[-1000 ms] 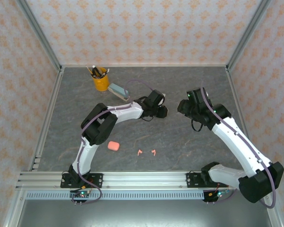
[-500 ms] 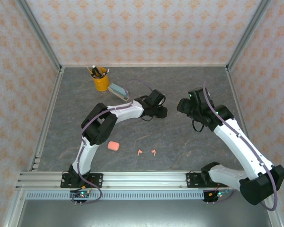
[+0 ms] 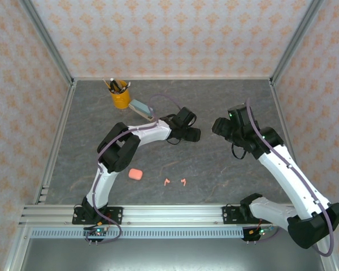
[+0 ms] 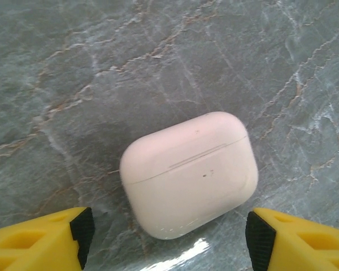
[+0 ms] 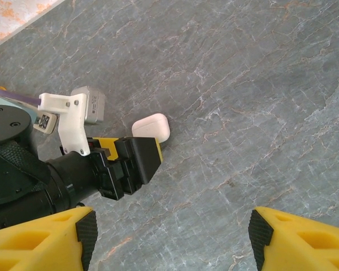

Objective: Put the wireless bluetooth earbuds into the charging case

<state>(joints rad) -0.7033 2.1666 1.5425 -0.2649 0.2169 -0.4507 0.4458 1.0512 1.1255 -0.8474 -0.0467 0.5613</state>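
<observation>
The left jaws stand released on either side of the closed white pebble-shaped plastic charging case (image 4: 189,174), not touching it. The right jaws gape empty nearby. Two tiny salmon-pink stemmed earbuds (image 3: 166,182) lie on the grey tabletop (image 3: 214,169), well apart from both jaws.

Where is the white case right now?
The white case lies mid-table, between the open fingers of the left hand in the left wrist view, touching neither.
</observation>
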